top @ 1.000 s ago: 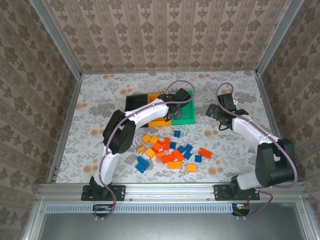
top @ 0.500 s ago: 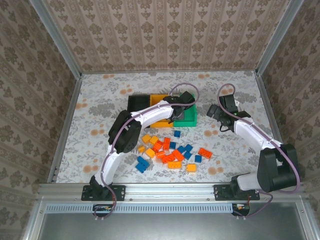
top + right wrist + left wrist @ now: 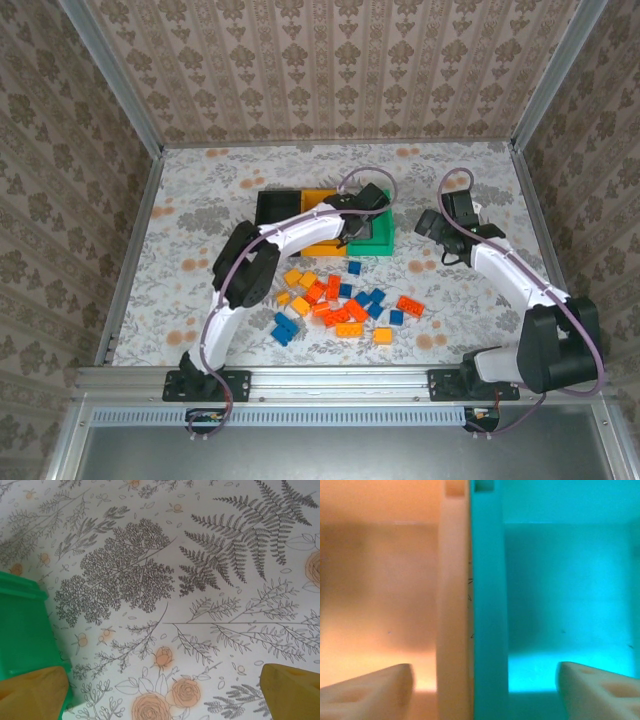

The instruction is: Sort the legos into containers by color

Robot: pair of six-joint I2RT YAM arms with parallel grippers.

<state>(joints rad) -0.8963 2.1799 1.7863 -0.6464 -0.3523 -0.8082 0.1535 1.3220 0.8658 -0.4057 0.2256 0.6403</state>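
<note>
The legos [image 3: 340, 305] lie loose in a mixed heap of orange, red-orange and blue on the desk [image 3: 190, 210], on the near side of the green bin [image 3: 378, 240]. They are unsorted, so most of the job seems left. The green bin ends a row, with an orange bin [image 3: 318, 198] touching its left side and a black bin [image 3: 270, 208] beyond that. The left claw [image 3: 485, 692] hangs low over the wall shared by the green and orange bins. Its fingers are apart with no lego between them, a pose that fits a drop rather than a pick. The right claw [image 3: 160, 692] hovers above bare desk just right of the green bin, fingers wide apart and empty, likely parked there so it does not crowd the bins.
</note>
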